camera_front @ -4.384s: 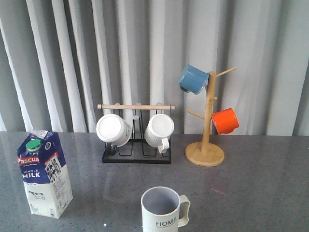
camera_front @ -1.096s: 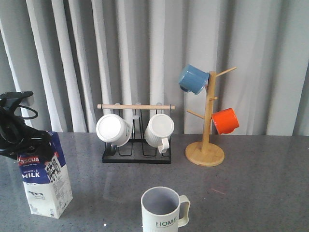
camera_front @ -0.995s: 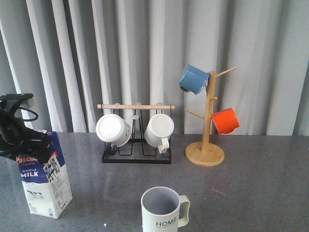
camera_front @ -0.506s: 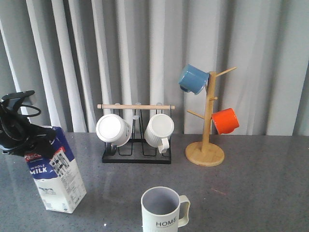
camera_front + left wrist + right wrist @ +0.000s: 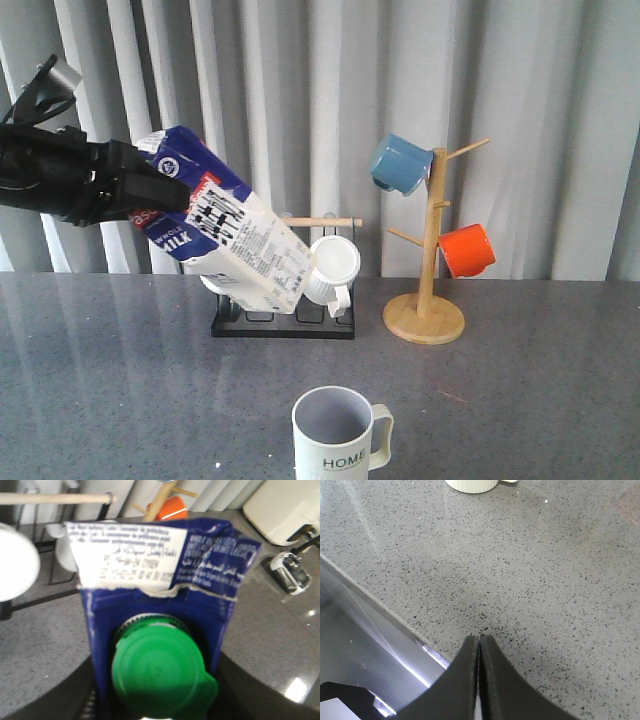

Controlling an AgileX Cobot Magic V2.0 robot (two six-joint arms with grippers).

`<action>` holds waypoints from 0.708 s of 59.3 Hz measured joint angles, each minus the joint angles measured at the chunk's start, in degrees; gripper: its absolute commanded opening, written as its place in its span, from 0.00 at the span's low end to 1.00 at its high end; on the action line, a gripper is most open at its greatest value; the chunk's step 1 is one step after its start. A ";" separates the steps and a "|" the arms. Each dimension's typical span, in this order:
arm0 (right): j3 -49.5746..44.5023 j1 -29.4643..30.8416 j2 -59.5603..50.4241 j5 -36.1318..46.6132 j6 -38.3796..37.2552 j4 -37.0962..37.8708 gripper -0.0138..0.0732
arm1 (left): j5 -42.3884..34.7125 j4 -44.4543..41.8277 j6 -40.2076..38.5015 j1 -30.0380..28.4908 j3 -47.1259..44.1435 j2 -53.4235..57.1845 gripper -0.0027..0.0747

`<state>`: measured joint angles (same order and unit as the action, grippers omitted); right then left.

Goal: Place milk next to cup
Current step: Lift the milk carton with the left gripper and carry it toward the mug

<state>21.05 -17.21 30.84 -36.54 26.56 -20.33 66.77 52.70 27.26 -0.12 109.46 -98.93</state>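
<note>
Cup [image 5: 338, 432] on tabletop [image 5: 520, 400], near front edge, centre. Mug rack [image 5: 285, 315] behind it at 11 o'clock. Mug tree [image 5: 428, 250] at cup's 1 o'clock, right of rack. Milk [image 5: 235, 235] off tabletop, tilted, base toward 4 o'clock, in front of rack's left side. Left tool [image 5: 150, 190] at milk's 10 o'clock end, clamping its top.

Front camera facing forward over the grey table [image 5: 540, 400] toward curtains, left wrist camera pressed close on the milk [image 5: 160, 610] cap, rack shared behind, right wrist camera low, close over table
</note>
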 measured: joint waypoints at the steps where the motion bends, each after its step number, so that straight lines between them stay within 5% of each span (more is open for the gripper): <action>1: 0.00 0.00 0.00 0.00 0.00 0.00 0.15 | -0.27 0.00 0.06 0.43 0.00 0.24 0.02; 12: 0.00 0.00 0.00 0.00 0.00 0.00 0.15 | -0.85 -5.26 -0.93 5.73 0.07 0.61 0.02; 30: 0.00 0.00 0.00 -0.06 0.00 -0.96 0.15 | -0.80 -26.17 -10.78 8.58 0.07 0.61 0.02; 42: 0.00 0.00 0.00 -0.11 0.00 -1.09 0.15 | 0.16 -28.34 -13.17 8.58 0.07 0.53 0.02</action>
<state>21.05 -17.21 30.84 -36.65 26.56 -21.42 66.93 24.36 14.09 8.46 109.53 -98.40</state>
